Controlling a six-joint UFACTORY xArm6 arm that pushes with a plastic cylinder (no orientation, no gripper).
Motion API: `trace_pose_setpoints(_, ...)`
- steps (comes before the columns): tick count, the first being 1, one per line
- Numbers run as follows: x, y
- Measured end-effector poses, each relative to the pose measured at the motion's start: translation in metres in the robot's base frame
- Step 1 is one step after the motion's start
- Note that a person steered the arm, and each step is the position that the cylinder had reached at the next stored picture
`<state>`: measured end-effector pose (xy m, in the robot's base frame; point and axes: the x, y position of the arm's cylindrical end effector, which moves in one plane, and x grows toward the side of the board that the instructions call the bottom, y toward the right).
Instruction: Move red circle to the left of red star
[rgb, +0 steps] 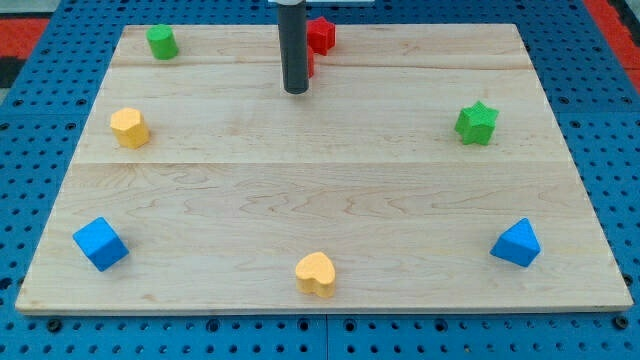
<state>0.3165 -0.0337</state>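
Observation:
A red star (321, 34) lies at the view's top edge of the wooden board (330, 190), just right of centre. A second red block, which I take for the red circle (311, 66), shows only as a thin sliver just below the star; the dark rod hides most of it. My tip (295, 91) rests on the board just left of and below that sliver, close against it. I cannot tell whether they touch.
A green circle (161, 42) sits at the top left and a yellow block (129, 127) at the left. A green star (476, 123) is at the right. A blue cube (100, 243), a yellow heart (316, 273) and a blue block (516, 243) lie along the bottom.

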Motion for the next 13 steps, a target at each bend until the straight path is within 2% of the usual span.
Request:
trace_pose_setpoints(2,-0.043,-0.017)
trace_pose_setpoints(4,-0.038,-0.026)
trace_pose_setpoints(5,-0.016,-0.006)
trace_pose_setpoints(6,-0.018,0.026)
trace_pose_setpoints(7,-0.026,0.061)
trace_pose_setpoints(8,-0.055,0.064)
trace_pose_setpoints(13,-0.043,-0.004)
